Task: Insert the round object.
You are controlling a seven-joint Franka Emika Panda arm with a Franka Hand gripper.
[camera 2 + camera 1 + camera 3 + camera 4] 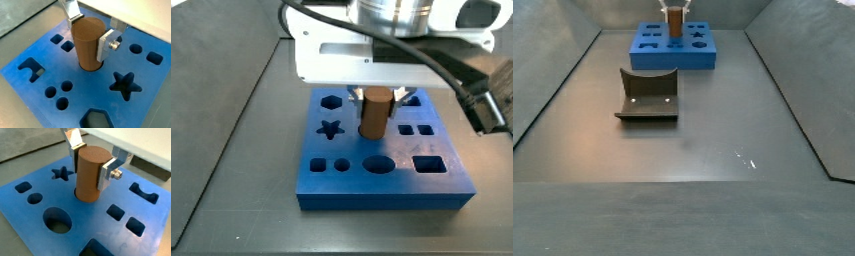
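The round brown peg (90,175) stands upright between my gripper's (90,168) fingers. Its lower end sits in the middle round hole of the blue block (90,223). Both silver fingers (105,175) press on the peg's upper sides, so the gripper is shut on it. Another wrist view shows the same: peg (89,42), gripper (88,35), block (90,92). In a side view the peg (374,115) rises from the block's (372,195) centre under the gripper (378,97). In another side view the peg (673,22) and block (673,58) are far back.
The block has star (125,85), hexagon (97,120), oval (57,220), square and small round holes around the peg. The dark fixture (647,95) stands on the grey floor in front of the block. Grey walls slope up on both sides.
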